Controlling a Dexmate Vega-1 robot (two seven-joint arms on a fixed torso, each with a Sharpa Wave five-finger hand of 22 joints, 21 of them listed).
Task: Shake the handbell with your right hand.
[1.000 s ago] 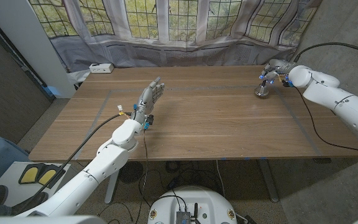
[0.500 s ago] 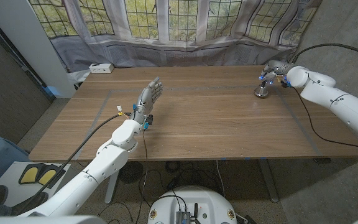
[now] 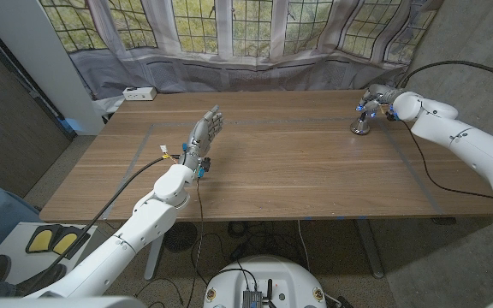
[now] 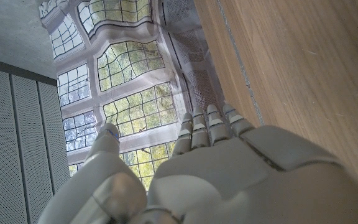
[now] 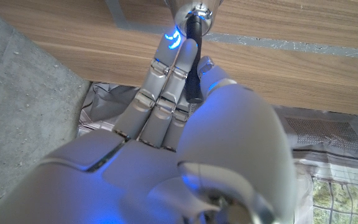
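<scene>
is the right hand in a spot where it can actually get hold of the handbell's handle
Probably yes. The right hand is already at the handbell, fingers on one side of its black handle and thumb on the other, nothing else between them. Whether the grip is firm cannot be told.

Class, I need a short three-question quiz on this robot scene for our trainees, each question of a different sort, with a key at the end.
1. True or false: the right hand has its fingers around the black handle of the handbell.
2. Where does the handbell stand? A) the table's far right part B) the table's near left corner C) off the table
3. Fill in: the left hand holds ____, fingers extended over the wooden table.

Key: 1 true; 2 A; 3 nothing
</scene>
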